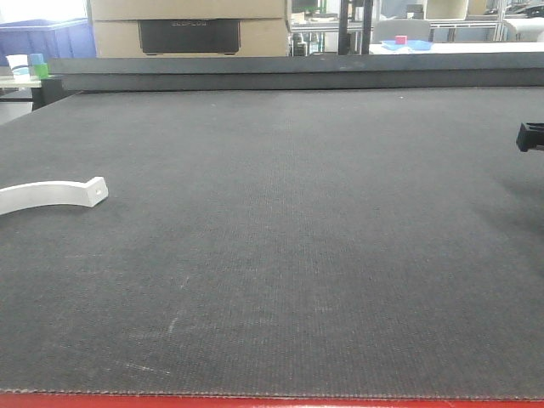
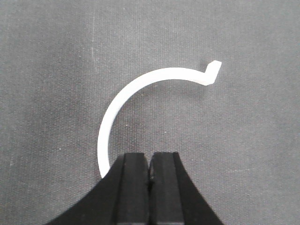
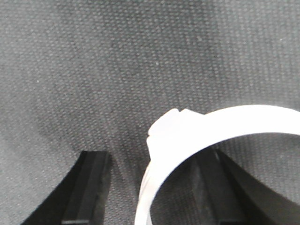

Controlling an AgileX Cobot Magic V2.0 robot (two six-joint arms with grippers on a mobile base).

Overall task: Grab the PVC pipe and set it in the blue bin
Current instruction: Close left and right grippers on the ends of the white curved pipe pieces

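Front view is showing the bench [image 1: 297,255] filling nearly the whole frame, its dark woven mat reaching down to a red front edge. A cardboard box [image 1: 187,25] is standing behind the far edge. To its left, the blue bin [image 1: 51,38] is sitting beyond the bench, well apart from the pipe [image 1: 47,194]. The pipe is lying flat on the mat at the frame's left side. Its squared end with the small dark hole is pointing right, and its other end is running out of frame. A black piece [image 1: 531,136] is poking in at the right edge, and what it belongs to is not showing. Two cups [image 1: 19,66], one white and one green, are standing at the far left, near the bin.

Left wrist view is looking down at a slant on the pipe, which is curving like a hook with its bent tip at upper right. Its lower end is disappearing behind the left tool [image 2: 150,171]. That tool is clenched, its two fingers [image 2: 133,187] pressing together with nothing between them.

Right wrist view is showing the right tool [image 3: 152,187] released, its fingers [image 3: 89,187] standing wide apart over the mat. A white arc [image 3: 225,124] is passing between them, very close to the lens. Its blocky end is sitting near the middle, and its band is covering the top of the right finger. Whether the arc is touching either finger is not showing.
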